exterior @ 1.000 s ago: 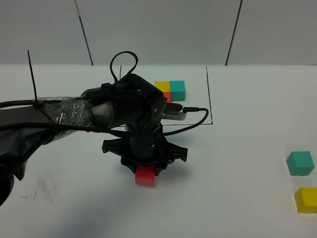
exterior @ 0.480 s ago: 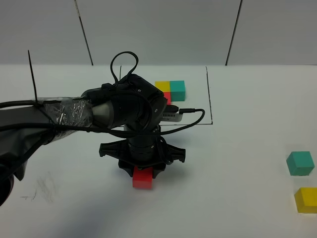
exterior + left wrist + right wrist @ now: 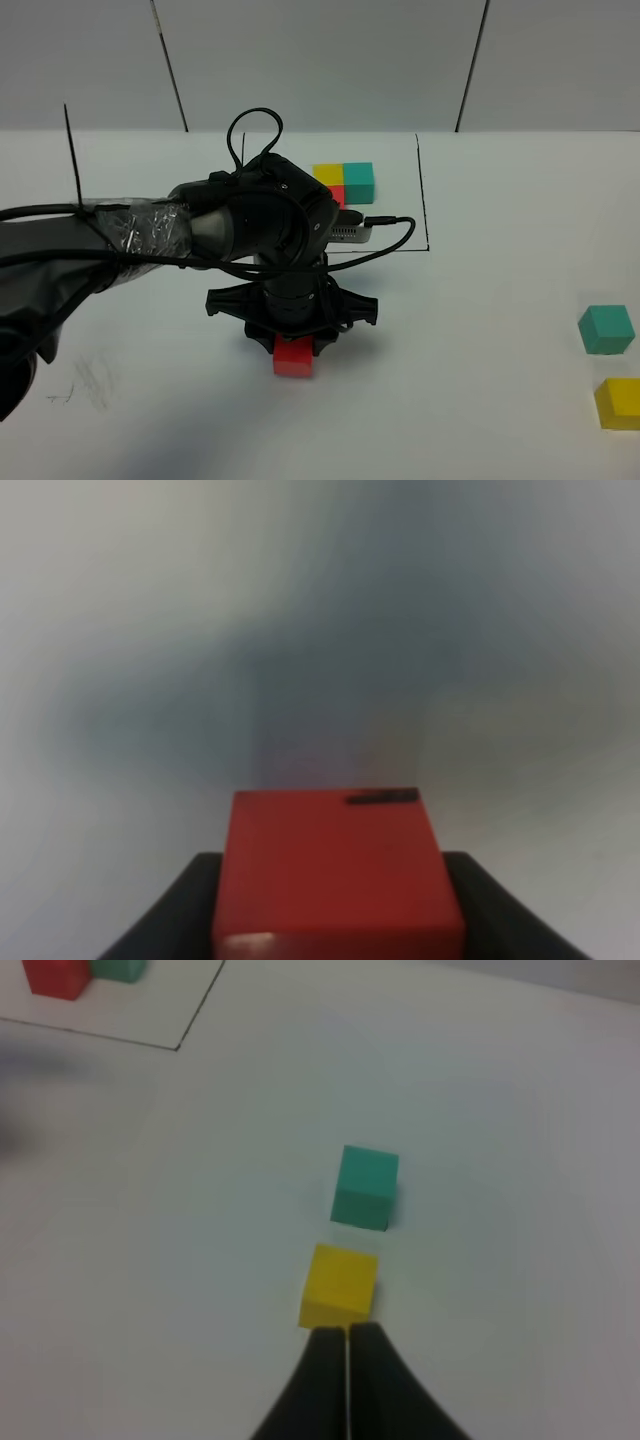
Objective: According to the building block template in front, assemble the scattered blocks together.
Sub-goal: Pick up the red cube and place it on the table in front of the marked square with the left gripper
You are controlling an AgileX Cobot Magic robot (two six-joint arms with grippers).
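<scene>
The white worktop (image 3: 480, 330) carries the red cube (image 3: 294, 360) near its middle, on the near side of the framed template (image 3: 345, 180). The left pincer (image 3: 293, 342) pinches it between dark fingers, and I cannot tell whether it touches the surface. If let go tilted or above the surface it could tumble off its spot, and the bulky wrist could brush the template's cubes. Far right, the right pincer (image 3: 348, 1360), pressed together and empty, hovers well back from the yellow cube (image 3: 340, 1285); coming down that way, it would likely shove it into the teal cube (image 3: 365, 1187).
</scene>
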